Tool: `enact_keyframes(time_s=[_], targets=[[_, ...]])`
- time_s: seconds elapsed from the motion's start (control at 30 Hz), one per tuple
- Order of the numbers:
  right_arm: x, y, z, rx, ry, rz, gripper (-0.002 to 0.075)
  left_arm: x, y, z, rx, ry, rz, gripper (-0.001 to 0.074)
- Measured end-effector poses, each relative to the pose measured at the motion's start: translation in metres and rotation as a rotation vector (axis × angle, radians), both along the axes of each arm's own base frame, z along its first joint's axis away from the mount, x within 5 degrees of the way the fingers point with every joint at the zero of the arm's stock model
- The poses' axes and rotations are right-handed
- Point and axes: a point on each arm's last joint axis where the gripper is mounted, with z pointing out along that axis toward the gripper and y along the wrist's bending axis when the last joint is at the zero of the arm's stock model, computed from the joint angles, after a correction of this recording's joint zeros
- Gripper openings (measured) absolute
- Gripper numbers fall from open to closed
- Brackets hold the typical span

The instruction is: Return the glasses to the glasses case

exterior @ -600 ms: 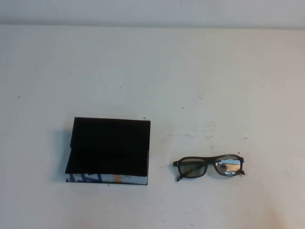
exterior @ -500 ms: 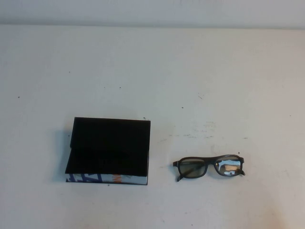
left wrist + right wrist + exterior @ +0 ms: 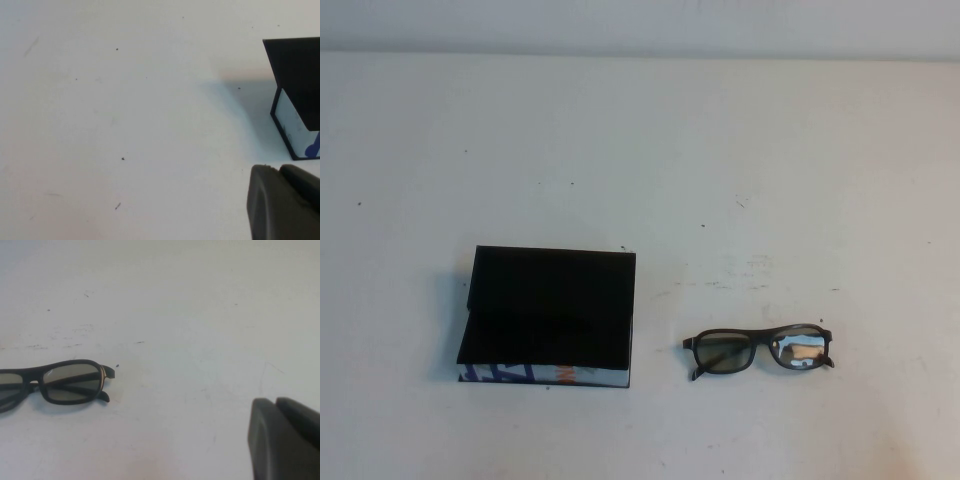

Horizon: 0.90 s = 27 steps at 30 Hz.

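Note:
The glasses [image 3: 758, 350], black and thick-rimmed with reflective lenses, lie on the white table at the front right. They also show in the right wrist view [image 3: 60, 382]. The glasses case [image 3: 548, 315], a flat black box with a blue, white and orange printed front edge, sits at the front left, about a hand's width left of the glasses. Its corner shows in the left wrist view [image 3: 295, 100]. My left gripper [image 3: 279, 167] is shut and empty, hovering a short way off the case's corner. My right gripper [image 3: 276, 400] is shut and empty, well apart from the glasses. Neither arm shows in the high view.
The white table [image 3: 640, 150] has small scuffs and dark specks, with a patch of marks [image 3: 750, 270] behind the glasses. The table's far edge meets a pale wall at the back.

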Motion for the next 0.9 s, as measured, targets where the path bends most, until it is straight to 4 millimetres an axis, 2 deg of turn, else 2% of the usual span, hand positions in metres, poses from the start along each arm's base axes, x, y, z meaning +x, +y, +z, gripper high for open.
enact_keyframes(time_s=[0.43,0.9], targets=[[0.0,0.001,0.001,0.028,-0.004,0.001,-0.0011,0.0,0.0,0.0,0.0,0.0,0.0,-0.0004],[0.003,0.003,0.022,0.644,-0.17,-0.067,-0.0011,0.0,0.0,0.0,0.0,0.0,0.0,-0.0004]])
